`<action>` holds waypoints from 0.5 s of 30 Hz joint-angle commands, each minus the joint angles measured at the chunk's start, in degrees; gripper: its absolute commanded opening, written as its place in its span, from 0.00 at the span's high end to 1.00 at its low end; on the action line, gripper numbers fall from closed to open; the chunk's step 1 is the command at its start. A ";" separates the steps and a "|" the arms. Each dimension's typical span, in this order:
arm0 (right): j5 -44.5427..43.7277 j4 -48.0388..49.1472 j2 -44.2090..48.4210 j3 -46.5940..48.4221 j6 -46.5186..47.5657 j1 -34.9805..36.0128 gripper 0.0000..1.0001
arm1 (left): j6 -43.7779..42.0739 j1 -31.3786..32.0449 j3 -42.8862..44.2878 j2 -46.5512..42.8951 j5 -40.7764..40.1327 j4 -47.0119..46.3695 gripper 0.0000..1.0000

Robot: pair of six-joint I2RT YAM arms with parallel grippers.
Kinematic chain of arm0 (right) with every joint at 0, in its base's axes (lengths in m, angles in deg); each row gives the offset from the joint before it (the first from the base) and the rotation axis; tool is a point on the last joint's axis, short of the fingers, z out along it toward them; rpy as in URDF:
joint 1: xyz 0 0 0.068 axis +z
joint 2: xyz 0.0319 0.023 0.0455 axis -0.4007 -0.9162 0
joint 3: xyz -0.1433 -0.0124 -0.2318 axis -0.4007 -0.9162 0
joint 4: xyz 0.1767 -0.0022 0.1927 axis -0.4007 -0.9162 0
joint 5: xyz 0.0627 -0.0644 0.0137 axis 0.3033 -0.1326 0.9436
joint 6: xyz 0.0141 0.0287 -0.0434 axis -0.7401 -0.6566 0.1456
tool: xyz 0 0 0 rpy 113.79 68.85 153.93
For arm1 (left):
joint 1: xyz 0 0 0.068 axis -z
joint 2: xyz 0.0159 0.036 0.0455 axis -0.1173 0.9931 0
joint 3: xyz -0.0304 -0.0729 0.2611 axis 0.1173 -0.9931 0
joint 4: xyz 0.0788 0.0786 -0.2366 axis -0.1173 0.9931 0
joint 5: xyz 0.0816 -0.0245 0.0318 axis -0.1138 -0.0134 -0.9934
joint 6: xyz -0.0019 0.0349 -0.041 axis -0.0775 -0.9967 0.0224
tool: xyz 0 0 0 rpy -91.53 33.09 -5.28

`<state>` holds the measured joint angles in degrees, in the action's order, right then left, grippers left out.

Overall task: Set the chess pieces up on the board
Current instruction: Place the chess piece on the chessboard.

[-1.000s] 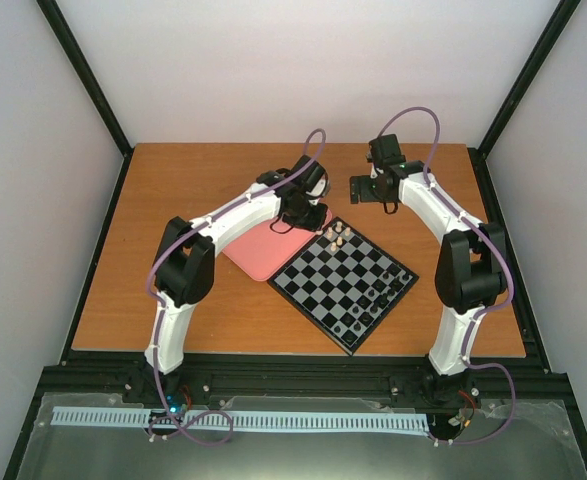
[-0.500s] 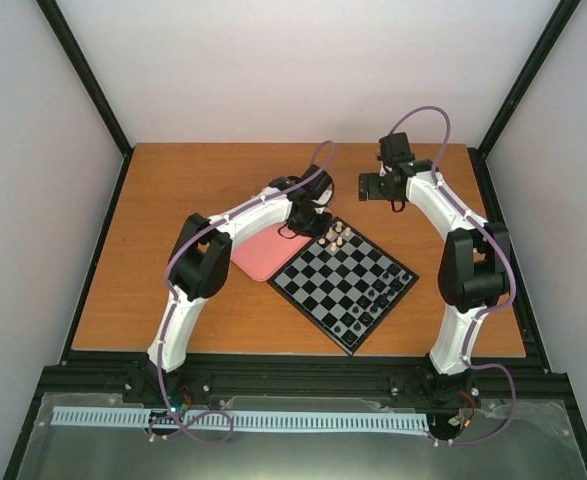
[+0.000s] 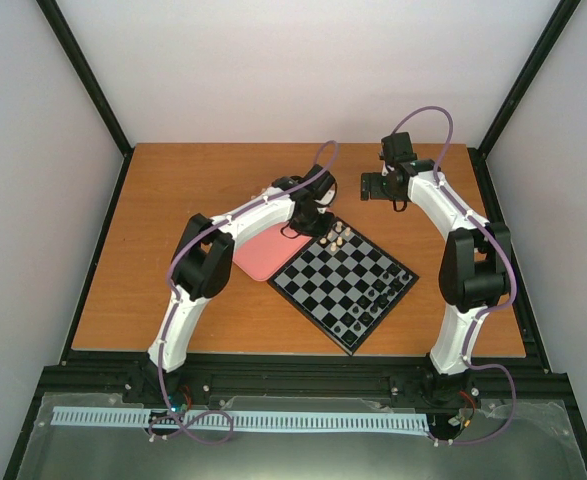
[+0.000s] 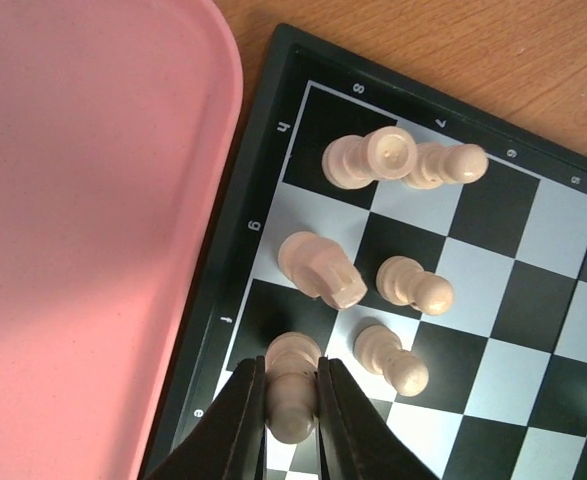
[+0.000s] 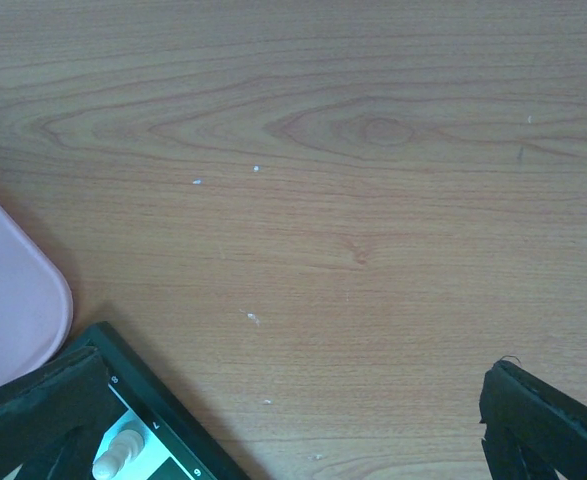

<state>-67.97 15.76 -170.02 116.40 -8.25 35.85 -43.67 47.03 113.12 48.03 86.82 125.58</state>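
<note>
The board [image 3: 345, 282] lies diagonally on the table. In the left wrist view my left gripper [image 4: 291, 400] is shut on a cream chess piece [image 4: 292, 385], held just over the edge squares of the board [image 4: 273, 150] next to the tray. Several other cream chess pieces [image 4: 368, 160] stand on the nearby squares, among them a knight [image 4: 321, 268] and a pawn [image 4: 413, 285]. From above, the left gripper [image 3: 320, 228] hangs over the board's far corner. My right gripper [image 3: 371, 186] is open and empty above bare table beyond that corner.
A pink tray [image 3: 261, 254] lies against the board's left edge, and its surface [image 4: 83, 230] fills the left of the left wrist view. Small black pieces [image 3: 373, 300] stand on the board's near right side. The right wrist view shows the board's corner [image 5: 163, 425] and bare wood.
My left arm has come down over the board's far corner, carrying the cream piece. The right gripper has drifted slightly right.
</note>
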 commanded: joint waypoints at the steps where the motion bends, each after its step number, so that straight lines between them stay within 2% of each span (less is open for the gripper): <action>1: 0.00 0.68 1.37 -0.49 -0.52 -0.32 0.00 | -0.87 0.58 2.36 1.22 -1.44 1.32 0.99; 15: 0.53 0.77 1.41 -0.82 -0.46 -0.36 0.00 | -0.92 0.56 2.51 2.09 -2.21 0.94 0.97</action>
<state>-67.68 15.79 -170.02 116.31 -8.36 35.81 -43.89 47.03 113.25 49.08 85.31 126.36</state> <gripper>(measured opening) 0.999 0.131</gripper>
